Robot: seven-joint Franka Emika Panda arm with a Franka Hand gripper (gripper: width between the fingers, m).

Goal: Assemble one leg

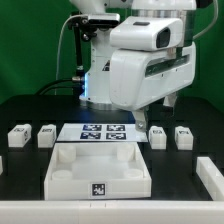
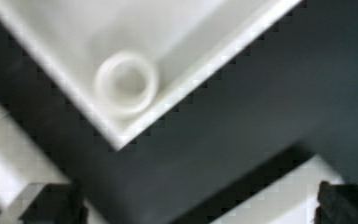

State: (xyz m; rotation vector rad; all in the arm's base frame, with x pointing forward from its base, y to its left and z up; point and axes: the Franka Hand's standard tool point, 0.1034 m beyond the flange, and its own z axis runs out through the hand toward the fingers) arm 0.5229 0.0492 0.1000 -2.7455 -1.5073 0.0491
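Observation:
Several legs stand on the black table in the exterior view: two on the left [image 1: 20, 133] [image 1: 47, 133] and two on the right [image 1: 157, 135] [image 1: 183, 135], each a small white block with a tag. The large flat white piece [image 1: 100, 168] lies in front. In the wrist view my gripper [image 2: 194, 207] is open and empty, with its dark fingertips [image 2: 43, 205] far apart. It hovers above a corner of the flat piece [image 2: 194, 40], near a round socket [image 2: 126, 80]. No leg shows in the wrist view. In the exterior view the arm's white hand [image 1: 150, 65] has its fingers showing below it.
The marker board [image 1: 103, 131] lies between the two pairs of legs, behind the flat piece. Another white part [image 1: 212, 176] lies at the exterior view's right edge. The robot base [image 1: 95, 60] stands behind the board.

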